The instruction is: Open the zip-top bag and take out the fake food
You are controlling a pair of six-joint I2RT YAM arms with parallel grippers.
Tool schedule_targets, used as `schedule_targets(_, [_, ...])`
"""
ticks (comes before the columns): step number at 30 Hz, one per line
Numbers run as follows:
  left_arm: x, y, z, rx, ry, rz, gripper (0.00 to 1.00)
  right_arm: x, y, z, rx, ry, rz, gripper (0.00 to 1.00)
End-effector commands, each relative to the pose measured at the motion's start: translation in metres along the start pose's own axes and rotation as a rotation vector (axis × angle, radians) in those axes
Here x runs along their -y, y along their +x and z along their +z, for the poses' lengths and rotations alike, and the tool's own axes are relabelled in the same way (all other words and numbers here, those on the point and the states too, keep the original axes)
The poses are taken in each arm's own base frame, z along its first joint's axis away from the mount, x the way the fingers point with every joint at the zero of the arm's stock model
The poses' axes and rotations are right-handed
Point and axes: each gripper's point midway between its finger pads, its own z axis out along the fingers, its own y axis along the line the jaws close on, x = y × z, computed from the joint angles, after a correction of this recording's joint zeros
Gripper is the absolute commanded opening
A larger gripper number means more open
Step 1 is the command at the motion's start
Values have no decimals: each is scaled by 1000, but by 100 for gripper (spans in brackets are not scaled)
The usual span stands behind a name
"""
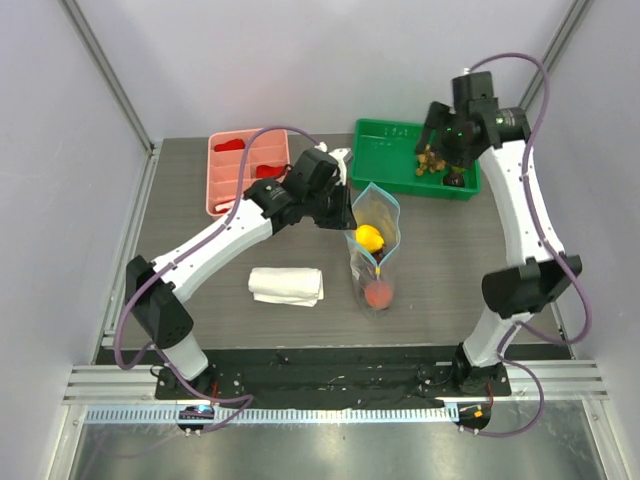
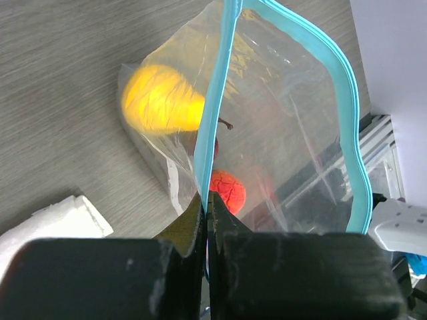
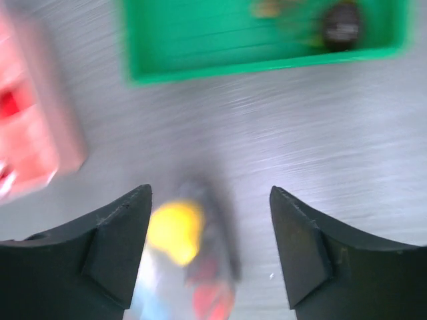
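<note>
The clear zip-top bag [image 1: 376, 262] stands on the table with its light-blue rim spread into an open loop. My left gripper [image 1: 343, 213] is shut on one side of that blue zip strip [image 2: 212, 133], which runs straight into the closed jaws [image 2: 208, 200]. Inside the bag lie a yellow fruit [image 2: 160, 100] and a red-orange piece [image 2: 228, 189]. My right gripper [image 1: 450, 152] hangs open and empty over the green tray [image 1: 380, 132]. A dark round fruit [image 1: 457, 181] and brown nut balls [image 1: 430, 160] lie in that tray. The right wrist view is blurred, with the yellow fruit [image 3: 175, 230] between its fingers [image 3: 209, 191].
A pink tray [image 1: 245, 172] with flat red pieces sits at the back left. A folded white cloth [image 1: 287, 285] lies left of the bag. Grey walls enclose the table on three sides.
</note>
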Motion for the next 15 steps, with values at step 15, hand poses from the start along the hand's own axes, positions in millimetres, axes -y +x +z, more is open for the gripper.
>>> schedule_targets(15, [35, -11, 14, 6, 121, -18, 0, -85, 151, -138, -162, -468, -187, 33])
